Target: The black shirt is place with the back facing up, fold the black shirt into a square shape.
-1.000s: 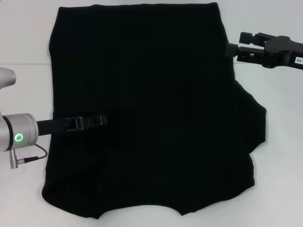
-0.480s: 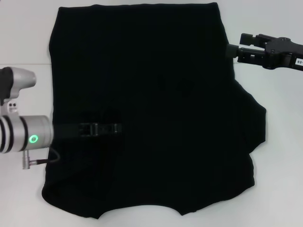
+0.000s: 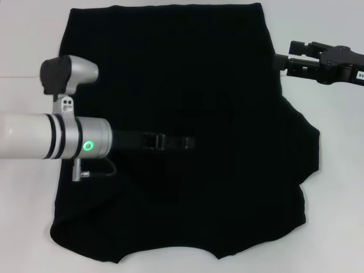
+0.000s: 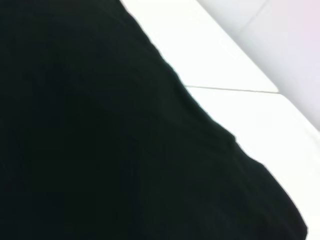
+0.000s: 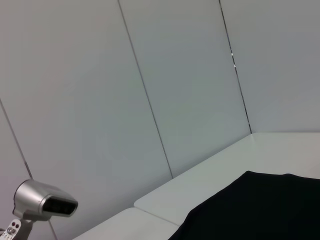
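The black shirt (image 3: pixel 187 74) lies spread flat on the white table (image 3: pixel 335 187), filling most of the head view. Its right sleeve (image 3: pixel 301 148) juts out to the right. My left gripper (image 3: pixel 190 141) reaches in from the left and hovers low over the middle of the shirt, black against black. The left wrist view shows only the shirt (image 4: pixel 100 150) and its edge against the table. My right gripper (image 3: pixel 282 52) hangs at the shirt's upper right edge, its fingers apart and holding nothing. A corner of the shirt (image 5: pixel 260 210) shows in the right wrist view.
The silver left forearm (image 3: pixel 51 136) with a green light crosses the shirt's left edge. White table (image 3: pixel 28 40) shows on both sides of the shirt. A pale panelled wall (image 5: pixel 150 75) stands behind the table.
My left arm has swept to the right, carrying its gripper from the shirt's left part to its middle. The right arm has stayed still.
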You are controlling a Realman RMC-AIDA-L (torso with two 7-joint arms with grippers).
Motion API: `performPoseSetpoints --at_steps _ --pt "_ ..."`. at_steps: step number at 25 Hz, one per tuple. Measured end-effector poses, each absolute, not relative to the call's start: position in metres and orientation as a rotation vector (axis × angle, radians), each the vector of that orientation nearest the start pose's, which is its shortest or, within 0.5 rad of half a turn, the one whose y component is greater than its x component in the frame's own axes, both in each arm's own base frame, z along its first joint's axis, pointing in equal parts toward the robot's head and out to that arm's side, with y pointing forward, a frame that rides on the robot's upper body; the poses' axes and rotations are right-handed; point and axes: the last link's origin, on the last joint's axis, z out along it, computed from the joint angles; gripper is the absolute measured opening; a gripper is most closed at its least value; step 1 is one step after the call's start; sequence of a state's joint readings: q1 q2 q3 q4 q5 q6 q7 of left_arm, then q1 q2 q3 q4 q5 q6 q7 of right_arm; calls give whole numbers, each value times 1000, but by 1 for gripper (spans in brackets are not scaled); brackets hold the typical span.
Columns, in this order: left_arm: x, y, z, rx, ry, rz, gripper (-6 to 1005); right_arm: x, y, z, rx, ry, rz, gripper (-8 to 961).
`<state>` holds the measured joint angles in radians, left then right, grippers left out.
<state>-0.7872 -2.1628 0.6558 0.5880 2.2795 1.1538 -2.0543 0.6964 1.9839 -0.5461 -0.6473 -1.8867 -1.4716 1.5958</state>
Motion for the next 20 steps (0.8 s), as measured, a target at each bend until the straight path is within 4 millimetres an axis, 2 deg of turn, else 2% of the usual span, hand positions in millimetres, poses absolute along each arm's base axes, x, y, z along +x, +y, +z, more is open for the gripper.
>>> performPoseSetpoints --at_steps 5,11,17,20 --pt "-213 399 -46 -2461 -1343 -555 830 222 405 73 -2462 703 897 735" --pt "-220 392 -26 -2481 -1257 -674 831 230 407 86 -2430 776 892 733" --pt "-218 377 -6 -2527 -953 -900 830 247 402 110 -2346 954 885 732" --pt "-216 372 -1 -2534 -760 -956 829 265 399 125 -2247 1105 866 731"
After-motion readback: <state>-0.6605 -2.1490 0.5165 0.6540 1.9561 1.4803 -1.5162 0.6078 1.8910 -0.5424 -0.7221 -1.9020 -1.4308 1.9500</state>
